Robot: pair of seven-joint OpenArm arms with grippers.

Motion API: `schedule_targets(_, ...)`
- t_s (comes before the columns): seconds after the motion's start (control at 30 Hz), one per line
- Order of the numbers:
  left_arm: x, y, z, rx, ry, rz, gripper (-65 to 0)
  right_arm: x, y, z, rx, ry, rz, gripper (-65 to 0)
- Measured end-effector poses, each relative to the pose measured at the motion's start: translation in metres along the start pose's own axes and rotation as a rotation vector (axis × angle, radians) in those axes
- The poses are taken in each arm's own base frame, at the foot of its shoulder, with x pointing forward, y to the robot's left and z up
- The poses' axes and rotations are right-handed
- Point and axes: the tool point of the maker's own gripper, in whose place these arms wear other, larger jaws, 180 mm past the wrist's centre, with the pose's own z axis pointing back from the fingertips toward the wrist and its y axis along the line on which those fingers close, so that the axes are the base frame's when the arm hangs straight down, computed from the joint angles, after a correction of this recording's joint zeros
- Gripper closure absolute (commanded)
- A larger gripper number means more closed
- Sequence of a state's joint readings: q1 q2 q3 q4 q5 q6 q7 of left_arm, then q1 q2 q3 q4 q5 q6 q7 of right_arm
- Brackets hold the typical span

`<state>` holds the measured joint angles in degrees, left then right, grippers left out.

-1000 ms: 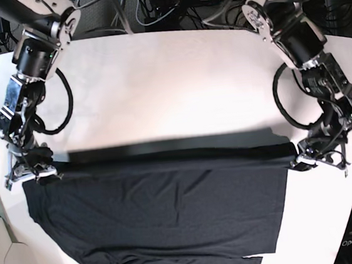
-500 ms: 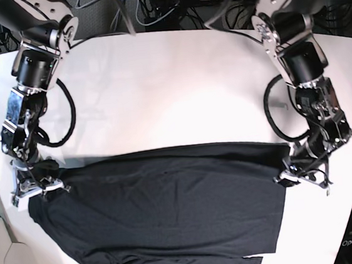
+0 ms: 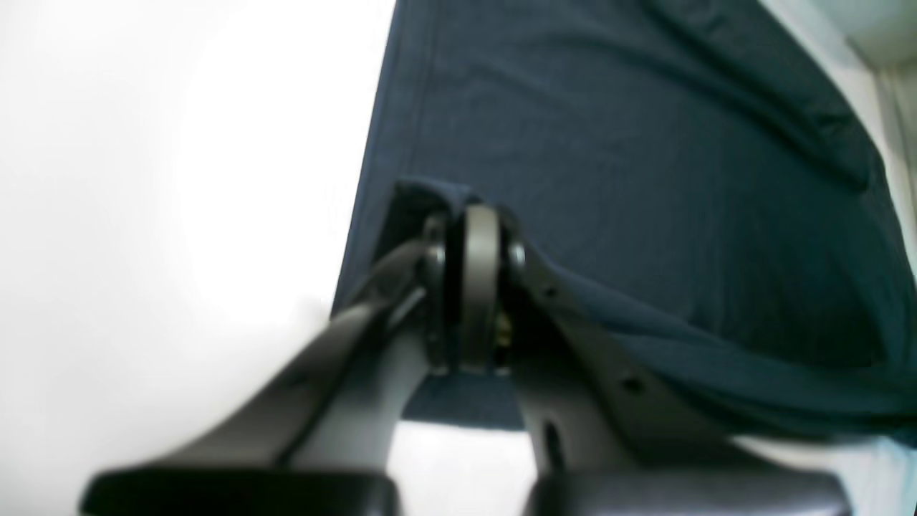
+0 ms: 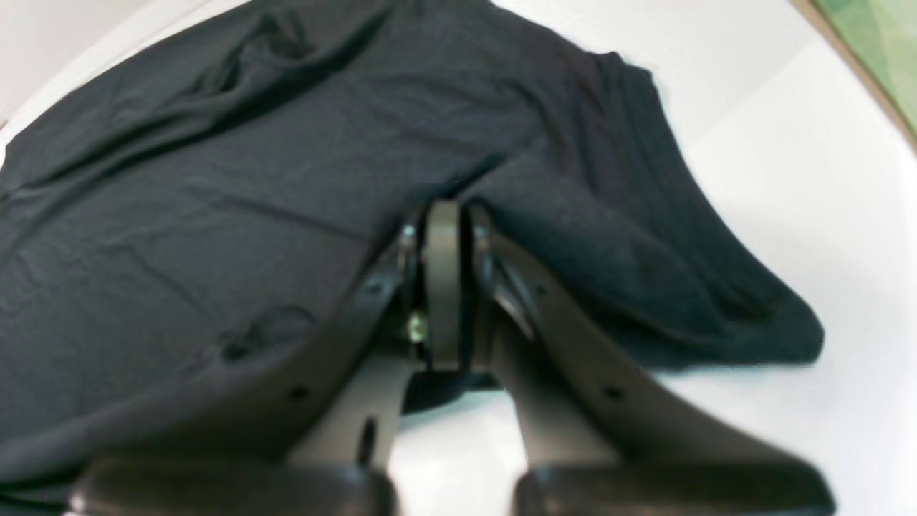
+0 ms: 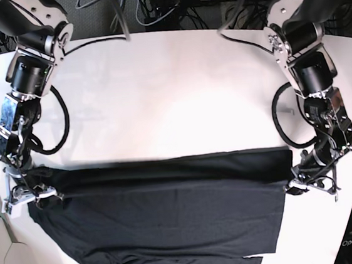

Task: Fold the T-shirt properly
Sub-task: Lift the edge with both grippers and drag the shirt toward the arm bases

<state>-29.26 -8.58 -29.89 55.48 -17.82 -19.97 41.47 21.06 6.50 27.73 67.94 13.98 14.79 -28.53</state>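
A large, plain black T-shirt of thin soft knit (image 5: 166, 215) lies spread across the near half of the white tabletop (image 5: 172, 94), its upper layer doubled over so that a straight folded edge runs from one arm to the other. The left gripper (image 5: 300, 179), on the right of the base view, is clamped on the fabric at that end of the fold, and its wrist view shows a pinch of dark cloth between the closed jaws. The right gripper (image 5: 28, 191), on the opposite side, likewise pinches the cloth at the other end of the fold, with the garment bunched up just beyond its tips.
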Motion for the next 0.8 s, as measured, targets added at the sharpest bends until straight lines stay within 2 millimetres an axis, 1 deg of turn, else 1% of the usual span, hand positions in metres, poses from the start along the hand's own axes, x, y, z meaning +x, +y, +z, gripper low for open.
schedule_targets(0.1, 0.0, 0.0, 0.0, 0.0, 0.001, 0.0, 0.0, 0.001, 0.0, 0.0, 0.0, -0.002, 0.0, 0.0)
schedule_targets(0.2, 0.009, -0.003, -0.001, -0.004, -0.015, -0.004, 0.0, -0.003, -0.001, -0.001, -0.001, 0.004, -0.005, 0.0)
schedule_targets(0.3, 0.021, -0.009, -0.001, -0.014, -0.036, -0.008, 0.0, -0.009, -0.002, -0.009, -0.001, 0.003, -0.027, 0.0)
schedule_targets(0.37, 0.026, -0.012, -0.003, -0.024, -0.041, -0.003, 0.0, -0.014, -0.006, -0.015, -0.004, 0.02, -0.037, 0.0)
schedule_targets(0.47, 0.024, -0.013, -0.008, -0.027, -0.024, 0.008, 0.0, -0.017, -0.014, -0.017, -0.019, 0.035, -0.026, 0.0)
schedule_targets(0.6, 0.019, -0.014, -0.011, -0.029, -0.012, 0.019, 0.0, -0.016, -0.013, -0.017, -0.015, 0.028, -0.024, 0.0)
schedule_targets(0.63, 0.021, -0.014, -0.011, -0.029, -0.024, 0.019, 0.0, -0.017, -0.012, -0.017, -0.014, 0.029, -0.025, 0.0)
schedule_targets(0.73, 0.024, -0.021, -0.014, -0.035, -0.045, -0.03, 0.0, -0.02, -0.012, -0.017, -0.014, 0.036, -0.024, 0.0)
schedule_targets(0.8, 0.017, -0.028, -0.02, -0.05, -0.03, -0.047, 0.0, -0.024, -0.013, -0.016, -0.016, 0.044, -0.024, 0.0)
